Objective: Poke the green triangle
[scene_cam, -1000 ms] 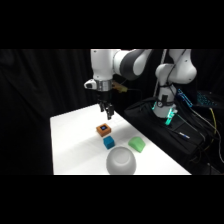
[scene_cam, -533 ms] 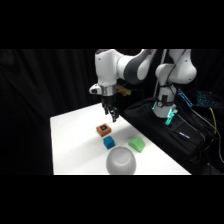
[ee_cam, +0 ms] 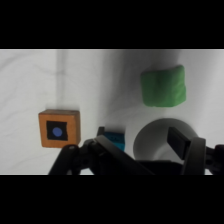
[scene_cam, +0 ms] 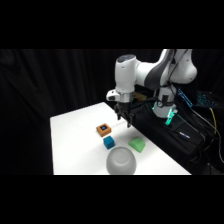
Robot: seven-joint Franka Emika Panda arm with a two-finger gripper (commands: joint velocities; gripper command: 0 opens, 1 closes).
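The green triangle [scene_cam: 136, 145] is a light-green wedge lying on the white table [scene_cam: 75, 132], near its right edge. My gripper [scene_cam: 125, 119] hangs above the table, behind and slightly left of the wedge, apart from it. Its two fingers stand open with nothing between them. In the wrist view the green triangle [ee_cam: 163, 86] lies at the upper right, beyond my gripper [ee_cam: 142, 140], whose dark fingers [ee_cam: 182, 142] rise from the bottom edge.
An orange block with a blue dot [scene_cam: 103, 130] [ee_cam: 59, 129], a small blue cube [scene_cam: 108, 143] [ee_cam: 116, 138] and a grey-white dome [scene_cam: 121, 161] [ee_cam: 157, 145] sit left of and in front of the wedge. Black equipment [scene_cam: 172, 132] borders the table's right side.
The gripper has travelled to the right and a little lower, from above the orange block toward the wedge's side. The blocks have not moved.
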